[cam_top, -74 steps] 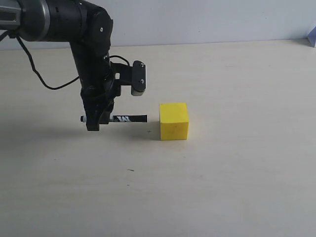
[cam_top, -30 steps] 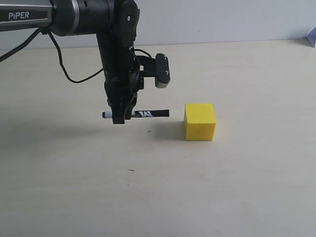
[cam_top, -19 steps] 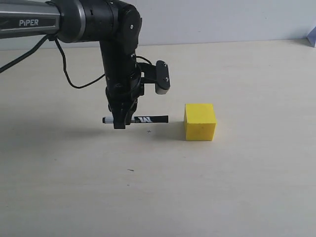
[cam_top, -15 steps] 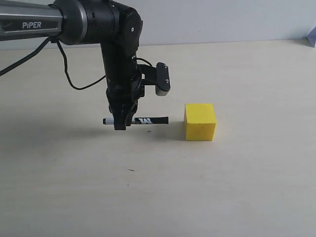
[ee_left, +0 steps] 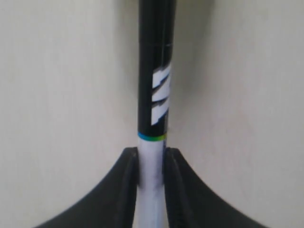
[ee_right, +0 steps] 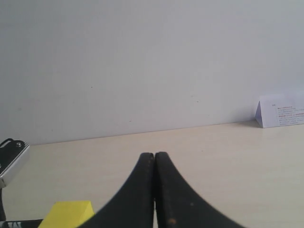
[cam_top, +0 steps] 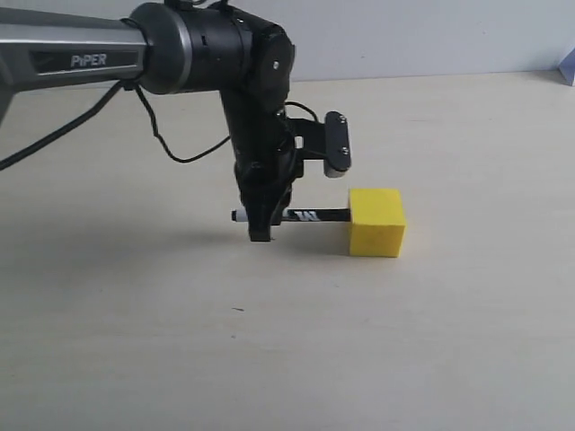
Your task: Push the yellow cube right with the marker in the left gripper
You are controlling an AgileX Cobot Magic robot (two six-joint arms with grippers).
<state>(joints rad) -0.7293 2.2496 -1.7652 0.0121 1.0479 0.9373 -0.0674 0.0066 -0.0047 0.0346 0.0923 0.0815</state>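
The yellow cube (cam_top: 376, 222) rests on the pale table (cam_top: 431, 323), right of centre. My left gripper (cam_top: 260, 235) points down and is shut on the marker (cam_top: 305, 215), which lies level, black cap end to the right. The cap tip meets the cube's left face. In the left wrist view the two fingers (ee_left: 127, 175) clamp the white barrel of the marker (ee_left: 154, 90); its black part runs up the view from them. The right gripper (ee_right: 155, 156) is shut with nothing in it, and the cube (ee_right: 66, 213) shows low in its view.
The left arm's black cable (cam_top: 171, 148) loops behind the arm. A grey camera block (cam_top: 337, 144) juts from the wrist above the cube. A folded white card (ee_right: 280, 110) stands at the table's far edge by the grey wall.
The left arm carried the marker to the right until its cap reached the cube. The cube has slid a little to the right.
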